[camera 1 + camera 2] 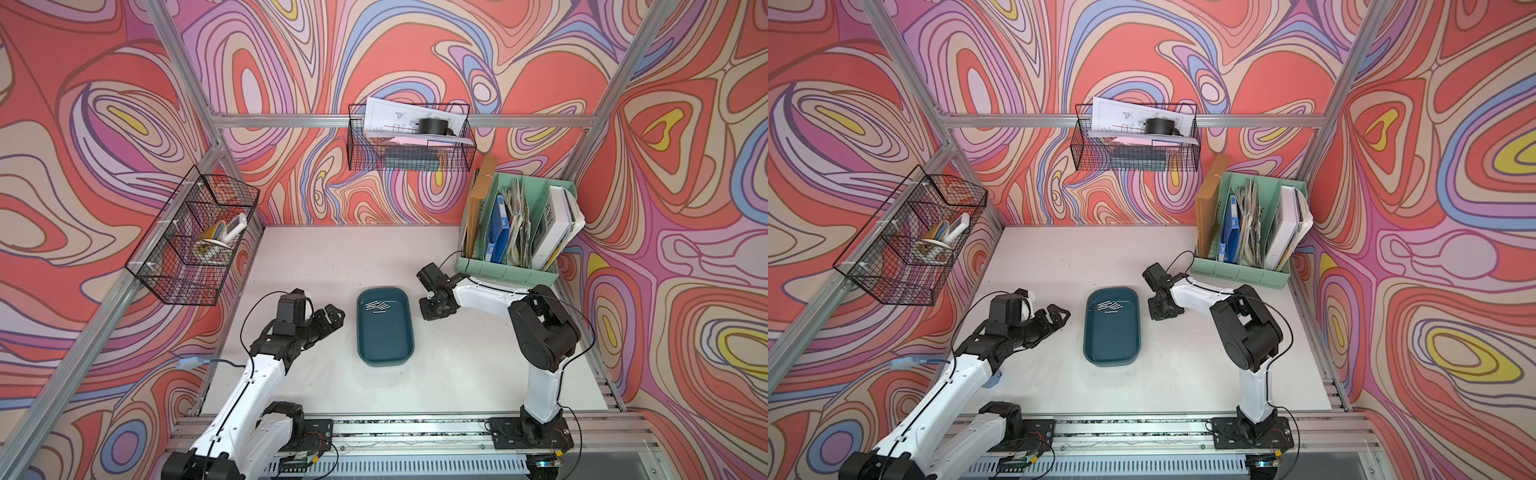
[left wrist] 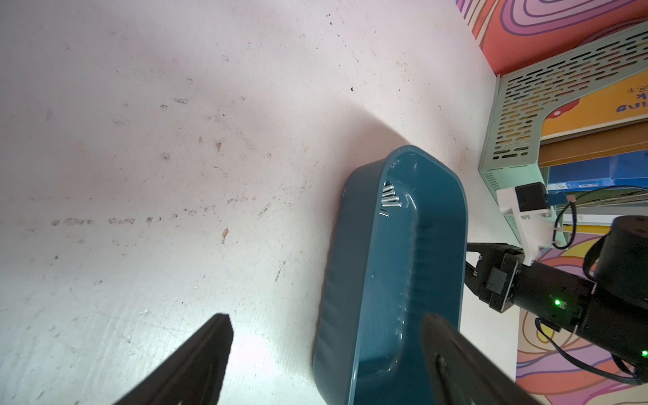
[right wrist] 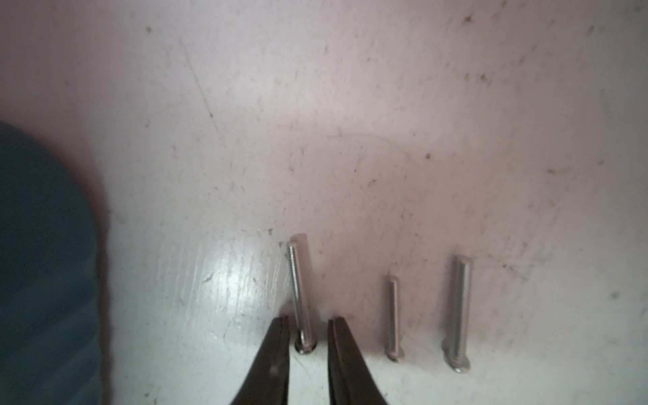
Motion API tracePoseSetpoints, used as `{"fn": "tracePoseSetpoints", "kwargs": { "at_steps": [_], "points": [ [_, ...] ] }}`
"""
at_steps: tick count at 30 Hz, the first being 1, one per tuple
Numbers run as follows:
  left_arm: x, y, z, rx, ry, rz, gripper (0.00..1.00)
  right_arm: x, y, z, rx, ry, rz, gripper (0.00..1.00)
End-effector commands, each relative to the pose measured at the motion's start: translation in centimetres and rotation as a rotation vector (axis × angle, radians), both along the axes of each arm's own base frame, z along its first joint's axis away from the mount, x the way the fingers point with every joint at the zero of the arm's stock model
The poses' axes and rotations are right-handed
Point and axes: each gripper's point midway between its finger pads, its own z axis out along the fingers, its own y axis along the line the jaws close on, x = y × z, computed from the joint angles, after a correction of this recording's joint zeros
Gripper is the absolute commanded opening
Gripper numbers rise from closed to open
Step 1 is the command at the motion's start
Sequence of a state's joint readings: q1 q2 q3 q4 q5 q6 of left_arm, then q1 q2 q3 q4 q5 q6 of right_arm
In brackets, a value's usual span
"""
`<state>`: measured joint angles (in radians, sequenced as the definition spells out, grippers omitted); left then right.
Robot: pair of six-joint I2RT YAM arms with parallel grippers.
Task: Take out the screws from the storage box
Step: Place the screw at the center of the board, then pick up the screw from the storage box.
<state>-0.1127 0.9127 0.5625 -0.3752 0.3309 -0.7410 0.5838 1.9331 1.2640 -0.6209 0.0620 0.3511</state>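
Right pincer (image 3: 308,322): jaws narrowly parted, gripping nothing. One screw (image 3: 299,291) lies on the table (image 3: 350,105) between them, clear of both, shaft running straight ahead.
Two more screws (image 3: 392,315): parallel, on the side away from the tray.
Tray (image 1: 384,361): just beside the pincer.
Remaining screws (image 1: 377,307): heaped inside, level with the pincer, mostly crosswise.
Left pincer (image 1: 334,318): wide, empty, just past the tray; neither arm clearly nearer the heap.
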Motion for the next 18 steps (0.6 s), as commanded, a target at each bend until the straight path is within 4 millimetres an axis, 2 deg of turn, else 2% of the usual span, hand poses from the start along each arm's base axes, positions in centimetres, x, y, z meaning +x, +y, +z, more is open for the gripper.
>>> {"fn": "tracePoseSetpoints", "kwargs": {
  "at_steps": [1, 6, 7, 8, 12, 15, 18],
  "points": [
    [-0.3, -0.2, -0.5, -0.007, 0.016, -0.009, 0.90, 0.1, 0.1, 1.7, 0.027, -0.025, -0.005, 0.30],
    [-0.1, -0.7, -0.3, -0.026, 0.011, -0.028, 0.90, 1.0, 1.8, 6.1, 0.129, -0.113, 0.042, 0.32],
    [-0.1, -0.9, -0.3, -0.035, 0.009, -0.038, 0.89, 1.0, 2.6, 7.2, 0.170, -0.134, 0.072, 0.32],
    [0.0, -1.2, -0.3, -0.047, 0.007, -0.048, 0.89, 0.9, 3.5, 9.1, 0.222, -0.179, 0.108, 0.32],
    [0.1, -1.8, -0.5, -0.062, 0.022, -0.073, 0.88, -0.1, 7.1, 12.9, 0.301, -0.259, 0.265, 0.33],
    [0.2, -2.1, -0.6, -0.067, 0.029, -0.082, 0.88, -1.3, 10.2, 13.7, 0.292, -0.270, 0.390, 0.33],
    [0.2, -2.3, -0.7, -0.065, 0.033, -0.084, 0.88, -1.7, 12.7, 12.0, 0.253, -0.212, 0.427, 0.32]
  ]
}}
